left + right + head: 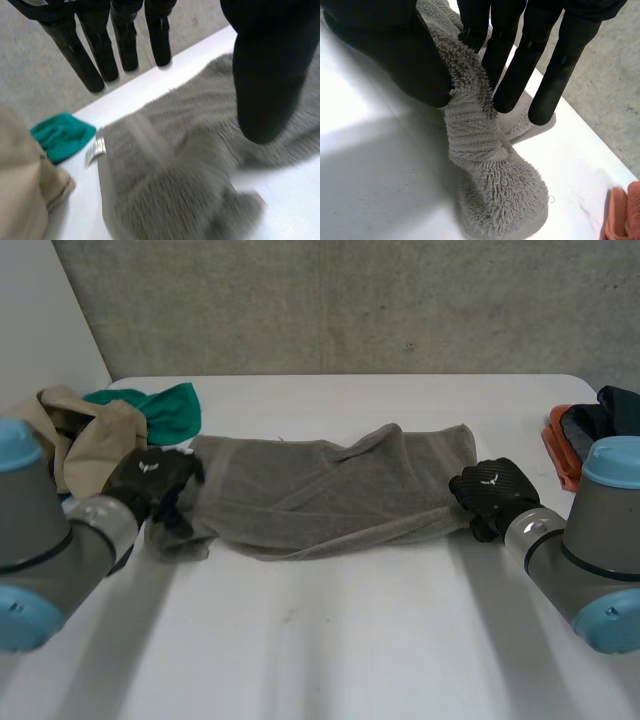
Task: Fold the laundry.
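I see the grey towel point(330, 495) lying stretched sideways across the middle of the white tabletop point(350, 640). My right hand point(495, 492) is at its right end. Its fingers point(520, 65) and thumb pinch a bunched ridge of the pile between them. My left hand point(150, 478) is at the towel's left end, its fingers point(80, 55) straight and spread away from the thumb, gripping nothing. The thumb may be touching the cloth, though I can't be sure. A beige cloth point(85, 430) and a green cloth point(165, 405) lie just beyond that hand.
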Tool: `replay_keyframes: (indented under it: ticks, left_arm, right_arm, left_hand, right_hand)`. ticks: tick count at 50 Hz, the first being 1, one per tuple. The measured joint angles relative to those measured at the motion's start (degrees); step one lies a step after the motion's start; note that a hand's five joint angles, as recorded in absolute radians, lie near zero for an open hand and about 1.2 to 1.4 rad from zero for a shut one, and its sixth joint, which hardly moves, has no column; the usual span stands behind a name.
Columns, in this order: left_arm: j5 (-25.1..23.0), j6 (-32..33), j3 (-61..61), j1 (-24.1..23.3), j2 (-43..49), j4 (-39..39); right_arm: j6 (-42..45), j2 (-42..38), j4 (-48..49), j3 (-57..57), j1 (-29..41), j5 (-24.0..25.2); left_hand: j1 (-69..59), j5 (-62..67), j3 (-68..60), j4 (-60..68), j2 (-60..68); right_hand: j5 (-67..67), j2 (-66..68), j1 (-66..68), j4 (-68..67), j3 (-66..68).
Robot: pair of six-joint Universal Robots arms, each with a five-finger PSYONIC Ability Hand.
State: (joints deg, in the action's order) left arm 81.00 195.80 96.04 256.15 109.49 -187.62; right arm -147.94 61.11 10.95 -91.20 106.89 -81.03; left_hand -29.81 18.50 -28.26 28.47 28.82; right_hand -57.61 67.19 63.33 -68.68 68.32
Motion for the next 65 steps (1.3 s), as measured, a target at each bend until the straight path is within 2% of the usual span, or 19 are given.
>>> replay_keyframes:
  ticks: [8,13,14,16,30,35,39,43,58,62,64,65]
  left_arm:
    - [0.98,5.44,11.15,1.92,-4.21,-0.80]
    - [0.50,8.07,13.61,2.75,-4.00,-2.26]
    - [0.30,8.51,13.62,2.95,-3.38,-2.78]
    - [0.13,8.90,13.15,3.15,-2.33,-3.39]
    - [1.09,12.60,1.71,1.97,8.35,-4.99]
    - [1.21,14.98,-3.25,1.41,12.70,-5.04]
    - [1.21,17.19,-7.42,1.19,16.27,-4.84]
    - [1.25,18.85,-10.53,0.97,18.82,-4.77]
    - [1.07,25.54,-18.79,0.57,25.20,-5.30]
    - [1.01,25.56,-20.59,0.90,26.47,-5.00]
    - [0.92,25.43,-21.52,1.10,27.10,-4.84]
    - [0.90,25.39,-21.78,1.17,27.25,-4.80]
  right_arm:
    - [-1.14,0.59,-0.02,-1.07,-0.39,0.16]
    - [-0.95,0.61,0.03,-1.09,-0.27,0.28]
    - [-0.91,0.61,0.03,-1.10,-0.21,0.30]
    - [-0.90,0.61,0.04,-1.12,-0.14,0.30]
    - [-1.09,1.29,-0.24,-1.69,-0.36,0.39]
    - [-1.05,1.47,-0.31,-1.78,-0.56,0.49]
    - [-1.07,1.49,-0.32,-1.71,-0.82,0.52]
    - [-1.11,1.48,-0.33,-1.60,-1.06,0.52]
    - [-1.24,1.45,-0.73,-1.40,-1.76,0.54]
    - [-1.24,1.41,-0.84,-1.37,-1.69,0.58]
    - [-1.23,1.40,-0.89,-1.36,-1.65,0.59]
    - [-1.23,1.40,-0.90,-1.36,-1.65,0.60]
  left_hand:
    - [-19.88,20.13,-20.64,20.47,20.24]
    - [-9.51,12.12,-12.42,11.98,11.80]
    - [1.14,2.15,-2.62,2.04,1.95]
    - [7.59,-5.64,4.77,-5.65,-5.48]
    - [7.60,-7.19,6.12,-6.84,-6.97]
    - [5.44,-3.09,3.10,-3.21,-3.69]
    - [-2.69,3.81,-3.98,3.89,3.38]
    - [-5.19,6.39,-6.94,6.71,6.17]
    - [-5.32,6.58,-6.96,6.66,6.50]
    - [-12.20,6.63,-12.93,12.75,12.84]
    - [-22.13,6.67,-23.89,24.15,23.80]
    - [-22.82,6.66,-24.67,24.96,24.62]
  right_hand:
    - [0.00,0.01,0.00,0.00,0.00]
    - [0.00,0.00,0.00,0.00,0.00]
    - [0.00,0.01,0.00,0.00,0.00]
    - [0.00,0.01,0.00,0.00,0.00]
    - [0.00,0.01,0.00,0.00,0.00]
    - [0.00,0.01,0.00,0.00,0.00]
    - [0.00,0.01,0.00,0.00,0.00]
    - [0.00,0.01,0.00,0.00,0.00]
    - [0.00,0.01,0.00,0.00,0.00]
    - [0.00,0.01,0.00,0.00,0.00]
    - [0.00,0.01,0.00,0.00,0.00]
    - [0.00,0.01,0.00,0.00,0.00]
